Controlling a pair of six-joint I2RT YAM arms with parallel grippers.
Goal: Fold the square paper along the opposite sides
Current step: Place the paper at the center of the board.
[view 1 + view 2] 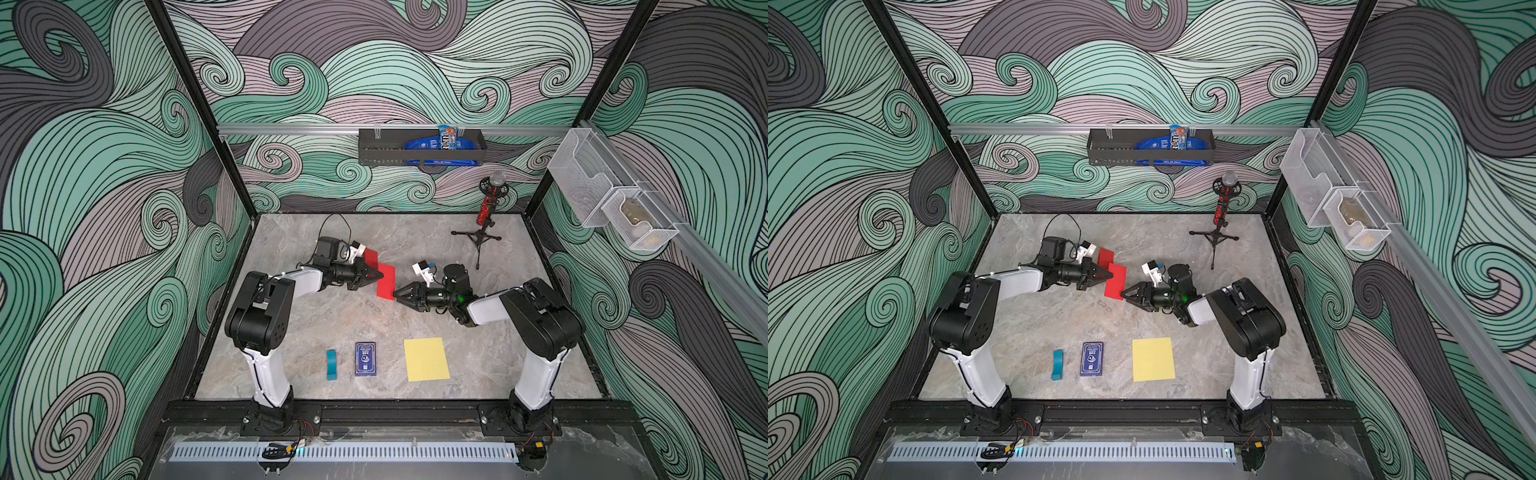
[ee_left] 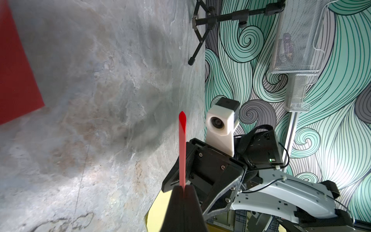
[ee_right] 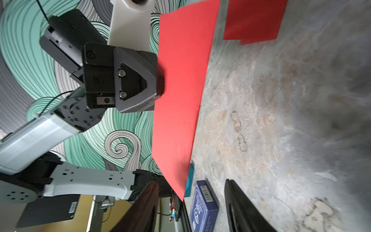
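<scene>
While I watch from above, the left gripper [image 1: 380,275] sits just left of the frame's centre, with its jaws pressed together on one edge of the red paper [image 1: 386,282]. That sheet is lifted off the table [image 1: 332,320] and stands steeply tilted in the middle of the frame, between my two grippers. Through the left wrist camera it shows edge-on, as a thin red strip rising out of the pinched tips.

My right gripper [image 1: 397,293] is just right of centre and a little lower in both top views, at the sheet's lower corner. Its wrist camera shows the two dark fingers [image 3: 236,200] standing well apart, with the paper's corner hanging in the gap between them. I cannot tell whether either finger touches it.

A second red sheet [image 1: 371,257] lies flat on the table just up and left of the held one, partly hidden behind the left arm's wrist camera.

Toward the lower middle of the frame a yellow paper [image 1: 426,359] lies flat, well apart from both grippers. To its left lies a dark blue card box [image 1: 365,358], and further left a small teal block [image 1: 331,364]. A microphone stand [image 1: 484,216] is at the table's upper right.
</scene>
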